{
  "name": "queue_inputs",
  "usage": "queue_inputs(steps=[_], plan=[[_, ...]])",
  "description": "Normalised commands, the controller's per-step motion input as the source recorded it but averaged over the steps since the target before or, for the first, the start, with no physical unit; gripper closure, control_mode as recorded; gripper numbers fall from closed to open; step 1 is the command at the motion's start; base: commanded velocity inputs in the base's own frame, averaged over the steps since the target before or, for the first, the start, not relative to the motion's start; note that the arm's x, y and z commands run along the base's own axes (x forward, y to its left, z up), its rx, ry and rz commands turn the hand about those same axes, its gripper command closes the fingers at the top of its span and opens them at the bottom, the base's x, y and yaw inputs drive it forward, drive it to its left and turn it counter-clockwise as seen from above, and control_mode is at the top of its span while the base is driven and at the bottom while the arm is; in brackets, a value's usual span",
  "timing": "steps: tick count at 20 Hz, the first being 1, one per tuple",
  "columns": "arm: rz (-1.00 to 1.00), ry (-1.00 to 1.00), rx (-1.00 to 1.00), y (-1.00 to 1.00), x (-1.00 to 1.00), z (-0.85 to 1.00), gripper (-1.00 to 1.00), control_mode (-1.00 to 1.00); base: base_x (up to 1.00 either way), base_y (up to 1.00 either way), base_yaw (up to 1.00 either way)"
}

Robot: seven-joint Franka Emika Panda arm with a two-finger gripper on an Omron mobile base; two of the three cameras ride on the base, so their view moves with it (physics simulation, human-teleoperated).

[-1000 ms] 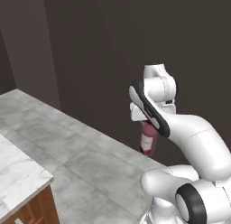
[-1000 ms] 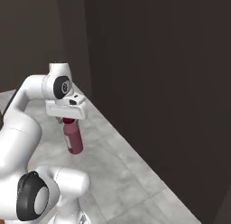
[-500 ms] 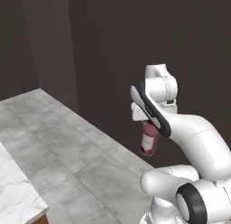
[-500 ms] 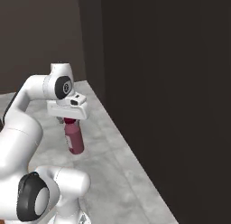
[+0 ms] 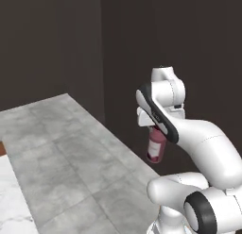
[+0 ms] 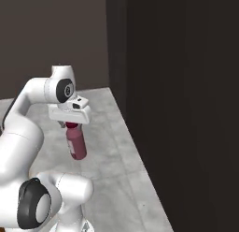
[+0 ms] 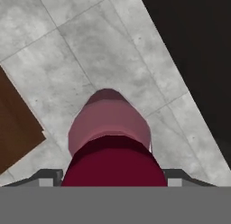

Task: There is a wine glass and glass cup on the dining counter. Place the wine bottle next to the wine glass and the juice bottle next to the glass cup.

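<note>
- The end effector is closed on the wine bottle, gripping it by the dark red cap.
- The wine bottle hangs upright from the end effector, clear of any surface, above the grey tiled floor.
- In the left base view the wine bottle sits directly beneath the white wrist housing, in front of the dark wall.
- In the right base view the bottle shows its pink-magenta liquid and a pale label band; its base points down toward the floor tiles.
- In the hand view the cap occupies the lower centre, with the bottle's pink shoulder just beyond it and the floor behind.
- A brown wood panel lies at the left edge of the hand view, next to the floor tiles.
- A strip of white marble bench appears at the lower left corner of the left base view, well apart from the wine bottle.
</note>
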Motion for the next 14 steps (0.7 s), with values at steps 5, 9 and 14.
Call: queue_inputs(steps=[5,9,14], plan=[[0.00,0.00,0.00,0.00,0.00,0.00,1.00,1.00,0.83,-0.14,0.26],[0.00,0.00,0.00,0.00,0.00,0.00,1.00,1.00,0.85,-0.15,0.23],[0.00,0.00,0.00,0.00,0.00,0.00,1.00,1.00,0.88,-0.12,0.20]])
